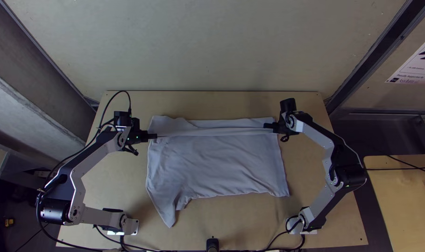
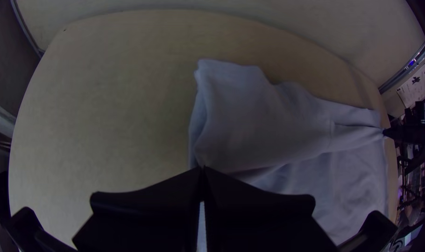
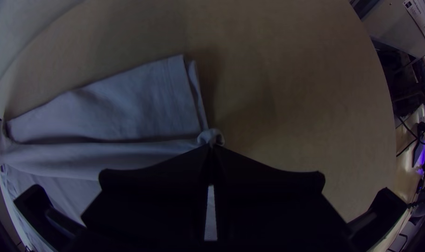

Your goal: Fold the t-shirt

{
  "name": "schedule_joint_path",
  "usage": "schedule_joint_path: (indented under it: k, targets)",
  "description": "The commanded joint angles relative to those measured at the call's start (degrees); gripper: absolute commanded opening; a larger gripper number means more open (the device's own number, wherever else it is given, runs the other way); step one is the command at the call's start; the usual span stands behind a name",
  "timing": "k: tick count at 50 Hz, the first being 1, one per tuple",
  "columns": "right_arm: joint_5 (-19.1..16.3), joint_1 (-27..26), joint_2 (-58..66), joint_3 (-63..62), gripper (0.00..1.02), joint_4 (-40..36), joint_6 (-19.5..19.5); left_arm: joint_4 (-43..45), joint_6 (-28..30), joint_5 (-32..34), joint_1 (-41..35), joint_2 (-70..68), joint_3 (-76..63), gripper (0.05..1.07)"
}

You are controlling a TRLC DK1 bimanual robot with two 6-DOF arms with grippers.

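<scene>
T-shirt (image 1: pixel 212 163) on the wooden table (image 1: pixel 100 186), mid-table between my two arms, pale grey, mostly flat with small wrinkles. My left gripper (image 1: pixel 155 136) is closed, pinching cloth near the shirt's left side, toward the far edge. My right gripper (image 1: pixel 265 125) is closed too, pinching the right side; a small curl of cloth pokes out at its fingertips (image 3: pixel 217 144) in the right wrist view. Between the two grips the fabric runs as a long, taut ridge, nearly straight across. Beyond the ridge, a strip of shirt lies on the table, with layered edges at its right end. Near side: broad body panel spread out, slightly wavy hem, one pointed flap at the left angling toward the table's near edge. Poster (image 1: pixel 415 63) on the wall, right.
</scene>
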Motion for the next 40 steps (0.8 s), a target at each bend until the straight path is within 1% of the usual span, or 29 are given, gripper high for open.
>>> schedule_joint_path:
  k: [1, 3, 5, 7, 9, 11, 14, 15, 17, 19, 25, 29, 33, 40]
  targets:
    - [1.62, 0.28, -1.43, -2.12, 0.06, 0.40, -0.59, 0.78, -0.39, -0.73, 1.62, 0.83, -1.94, 0.26]
    - [1.71, 0.28, -2.13, -2.64, 0.14, 0.23, -0.51, 0.69, -0.48, -1.08, 2.06, 1.18, -1.85, 0.42]
    - [2.33, 0.28, -3.27, -3.26, 0.28, 0.14, -0.51, 0.43, -0.48, -1.08, 2.50, 1.27, -1.59, 0.56]
    - [2.59, 0.19, -4.68, -4.14, 0.47, -0.03, -0.42, -0.01, -0.48, -1.08, 2.94, 1.01, -1.15, 0.65]
    - [3.12, -0.07, -6.26, -5.02, 0.61, -0.12, -0.33, -0.18, -0.48, -1.08, 3.21, 0.48, -1.06, 0.72]
    - [3.29, -0.25, -8.37, -6.16, 0.69, -0.21, -0.42, -0.71, -0.57, -1.00, 3.38, -0.22, -0.71, 0.81]
    - [3.29, -0.69, -11.45, -7.83, 0.78, -0.21, -0.42, -1.85, -0.48, -0.47, 3.38, -0.93, -0.18, 0.99]
    - [3.29, -0.77, -12.50, -8.27, 0.82, -0.21, -0.42, -2.82, -0.30, -0.12, 3.38, -1.02, 0.26, 1.02]
    - [3.29, -1.04, -15.05, -9.32, 0.89, -0.39, -0.42, -5.11, 0.22, 0.32, 3.38, -1.28, 1.49, 1.02]
    - [3.29, -1.21, -17.95, -10.38, 0.91, -0.47, -0.42, -6.78, 0.75, 0.59, 3.38, -2.07, 2.54, 1.02]
    - [3.29, -1.30, -25.25, -11.26, 0.92, -3.81, -0.15, -7.83, 1.19, 2.87, 3.56, -6.90, 3.16, 1.02]
    - [3.21, -0.95, -28.59, -10.55, 0.91, -8.82, -0.15, -12.31, 1.72, 4.72, 3.65, -8.75, 5.18, 1.02]
    - [3.21, -0.25, -31.13, -9.85, 0.91, -14.27, -0.07, -16.62, 2.60, 4.72, 3.29, -10.86, 6.94, 1.02]
    - [3.21, 1.07, -36.58, -9.76, 0.91, -22.53, -0.77, -20.31, 4.35, 4.72, 2.33, -16.66, 7.20, 1.02]
